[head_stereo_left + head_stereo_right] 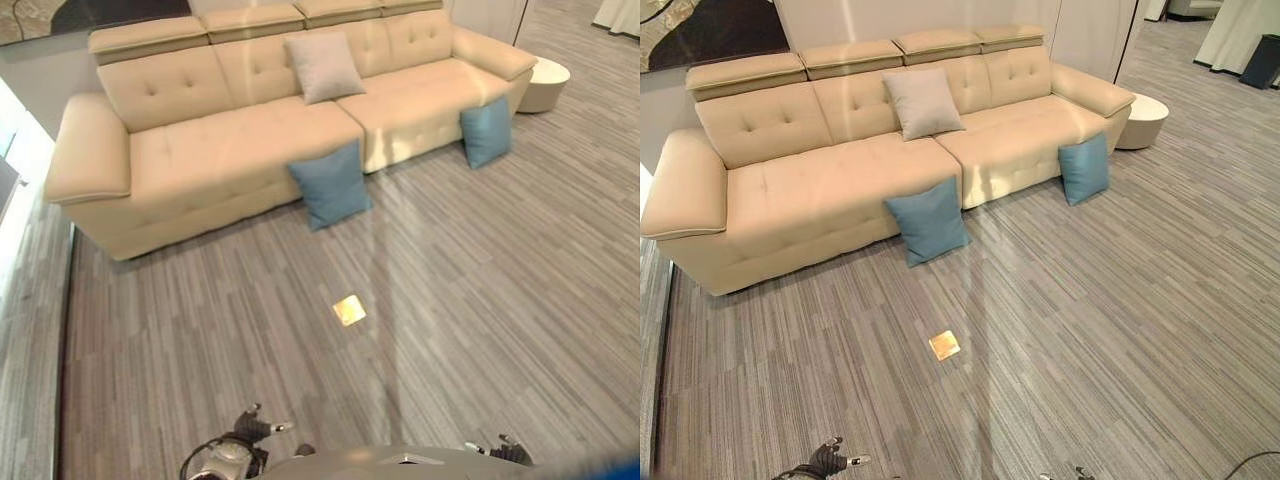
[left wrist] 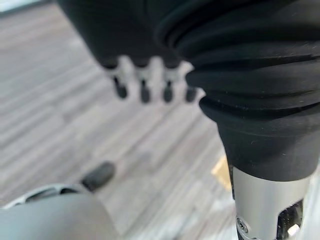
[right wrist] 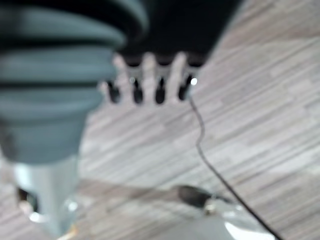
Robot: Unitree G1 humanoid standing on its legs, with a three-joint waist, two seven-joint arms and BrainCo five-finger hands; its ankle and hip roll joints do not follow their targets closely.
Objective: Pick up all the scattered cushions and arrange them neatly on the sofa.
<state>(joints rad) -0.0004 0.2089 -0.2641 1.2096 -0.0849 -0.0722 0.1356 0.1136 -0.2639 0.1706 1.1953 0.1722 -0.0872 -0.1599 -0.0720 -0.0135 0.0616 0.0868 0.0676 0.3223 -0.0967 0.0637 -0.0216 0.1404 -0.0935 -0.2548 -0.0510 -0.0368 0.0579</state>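
A long cream sofa (image 1: 200, 150) stands against the far wall. A grey cushion (image 1: 322, 66) leans upright against its backrest near the middle. Two blue cushions are on the floor, propped against the sofa's front: one (image 1: 331, 186) at the middle, the other (image 1: 487, 132) toward the right end. My left hand (image 1: 252, 428) and right hand (image 1: 505, 451) hang low near me, far from the cushions. In the wrist views the left hand's fingers (image 2: 145, 86) and the right hand's fingers (image 3: 148, 86) are straight, with striped floor beyond them.
A round white side table (image 1: 545, 82) stands at the sofa's right end. A small brass plate (image 1: 349, 310) is set in the grey striped floor between me and the sofa. A dark bin (image 1: 1262, 60) stands at the far right.
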